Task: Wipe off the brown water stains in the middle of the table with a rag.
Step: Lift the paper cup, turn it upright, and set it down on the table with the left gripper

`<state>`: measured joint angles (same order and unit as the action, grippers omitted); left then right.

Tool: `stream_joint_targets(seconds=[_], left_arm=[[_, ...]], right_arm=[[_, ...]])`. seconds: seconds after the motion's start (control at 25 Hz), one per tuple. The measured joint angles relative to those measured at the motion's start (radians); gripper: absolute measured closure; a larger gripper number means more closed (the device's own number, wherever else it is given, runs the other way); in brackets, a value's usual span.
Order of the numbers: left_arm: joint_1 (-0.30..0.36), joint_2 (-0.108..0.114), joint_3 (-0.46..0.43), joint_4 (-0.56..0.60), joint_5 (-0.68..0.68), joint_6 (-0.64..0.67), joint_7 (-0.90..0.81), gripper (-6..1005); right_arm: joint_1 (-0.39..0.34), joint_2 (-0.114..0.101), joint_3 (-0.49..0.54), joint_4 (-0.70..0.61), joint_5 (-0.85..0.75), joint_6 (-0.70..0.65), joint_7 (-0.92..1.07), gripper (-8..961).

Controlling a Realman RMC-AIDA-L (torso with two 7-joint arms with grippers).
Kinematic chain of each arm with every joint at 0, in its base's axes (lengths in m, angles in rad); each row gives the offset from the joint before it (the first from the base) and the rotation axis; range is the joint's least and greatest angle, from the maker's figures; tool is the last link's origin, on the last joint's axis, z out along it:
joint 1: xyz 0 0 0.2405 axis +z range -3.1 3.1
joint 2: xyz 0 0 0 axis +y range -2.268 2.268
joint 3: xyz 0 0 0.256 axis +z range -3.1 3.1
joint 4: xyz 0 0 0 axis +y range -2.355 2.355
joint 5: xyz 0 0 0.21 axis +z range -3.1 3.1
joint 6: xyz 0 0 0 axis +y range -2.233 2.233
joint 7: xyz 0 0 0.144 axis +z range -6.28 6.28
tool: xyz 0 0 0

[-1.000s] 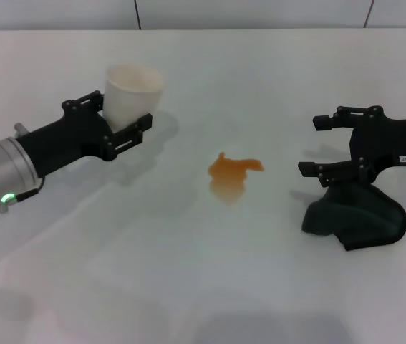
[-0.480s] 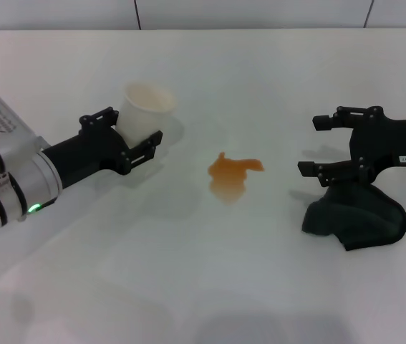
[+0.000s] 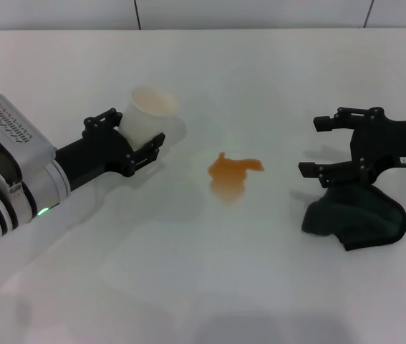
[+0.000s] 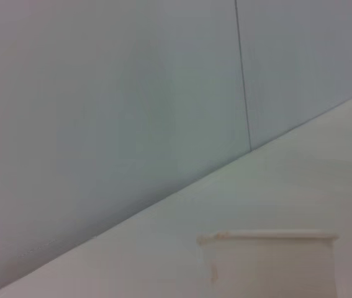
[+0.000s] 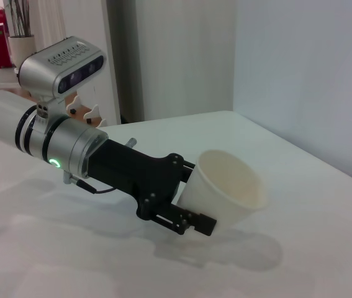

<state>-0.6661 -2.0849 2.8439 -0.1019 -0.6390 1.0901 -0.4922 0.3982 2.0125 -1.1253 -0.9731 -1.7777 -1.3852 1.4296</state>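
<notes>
The brown water stains [image 3: 233, 172] form one orange-brown blotch in the middle of the white table [image 3: 210, 287]. The dark rag [image 3: 356, 218] lies crumpled at the right. Just above its far edge, my right gripper [image 3: 310, 145] stands open and empty, pointing at the stain. On the left, my left gripper [image 3: 134, 127] holds a white paper cup [image 3: 149, 115], which is tilted and sits left of the stain. The right wrist view shows the same cup [image 5: 225, 186] in the left gripper [image 5: 191, 192]. The cup's rim [image 4: 269, 237] shows in the left wrist view's lower right part.
A grey-white wall [image 3: 260, 13] runs along the table's far edge. In the right wrist view, a room with a plant and red objects [image 5: 2, 37] lies beyond the left arm.
My left arm has moved down with the cup, and the cup now leans further. The right gripper, rag and stain have not moved.
</notes>
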Motion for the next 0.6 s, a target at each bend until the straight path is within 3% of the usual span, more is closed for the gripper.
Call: stream_joint_targets(seconds=[0.6], left_arm=[[0.01,-0.001,0.0,0.042,-0.004,-0.007,0.004,342]], right_arm=[[0.002,0.0,-0.001,-0.003,0.0,0.0,0.0,83]])
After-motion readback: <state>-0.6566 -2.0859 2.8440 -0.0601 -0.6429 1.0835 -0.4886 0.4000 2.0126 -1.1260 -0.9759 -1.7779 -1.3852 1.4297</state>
